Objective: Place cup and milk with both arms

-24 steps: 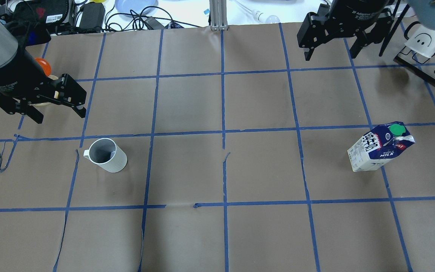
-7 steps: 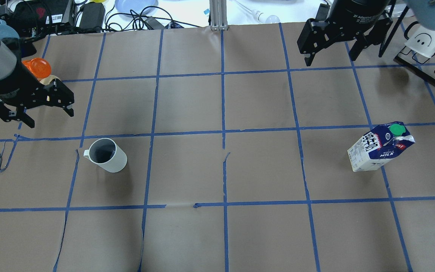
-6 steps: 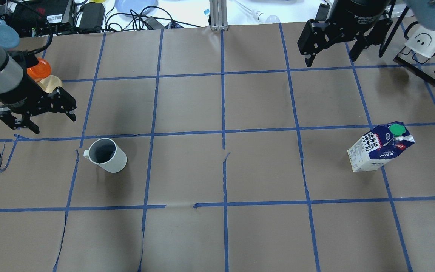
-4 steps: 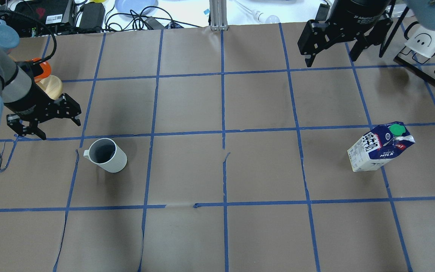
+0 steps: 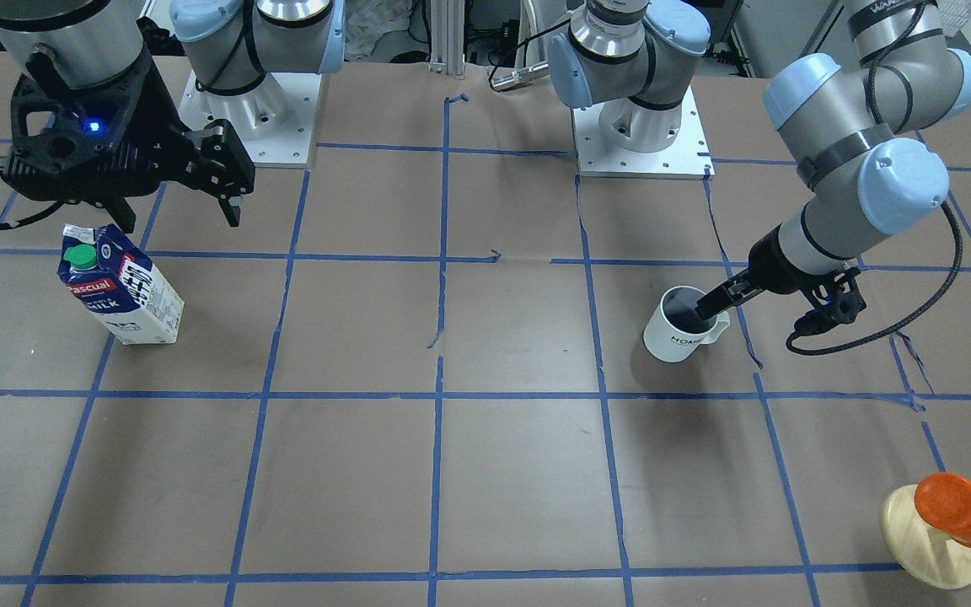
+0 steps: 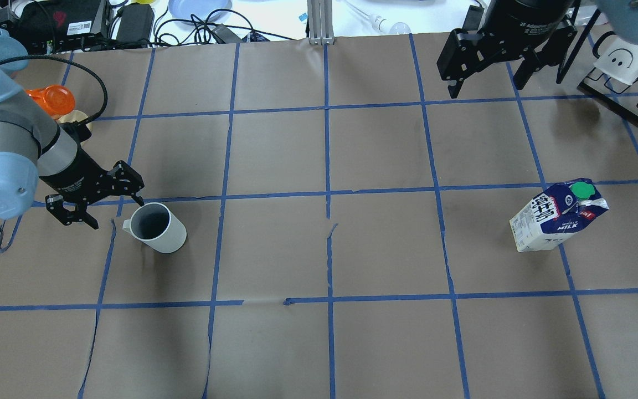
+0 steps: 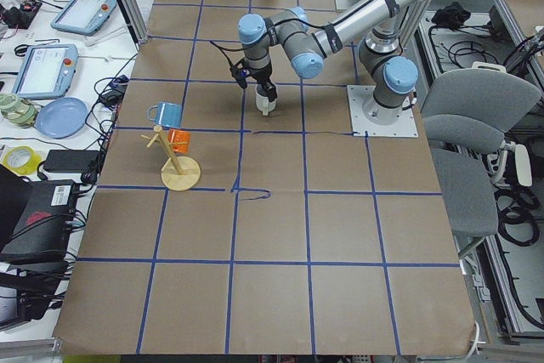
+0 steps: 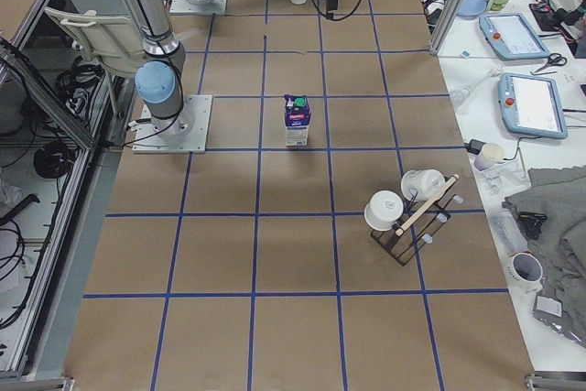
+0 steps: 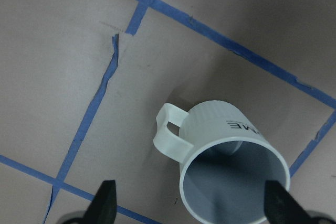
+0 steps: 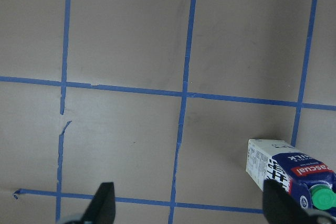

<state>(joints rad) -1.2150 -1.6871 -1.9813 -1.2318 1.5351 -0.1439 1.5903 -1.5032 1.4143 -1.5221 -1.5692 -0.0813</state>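
Your left gripper [image 6: 117,213] gapes empty, one finger at the rim of the cup [image 6: 162,235]; your right gripper [image 6: 486,87] gapes empty, well apart from the milk [image 6: 551,221].

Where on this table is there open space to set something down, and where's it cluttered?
Bare: the middle squares between the cup and the milk, and the row robot-side of them. Crowded: around the cup, with the left tool at its rim, and the far corners with the orange-cup stand and mug rack.
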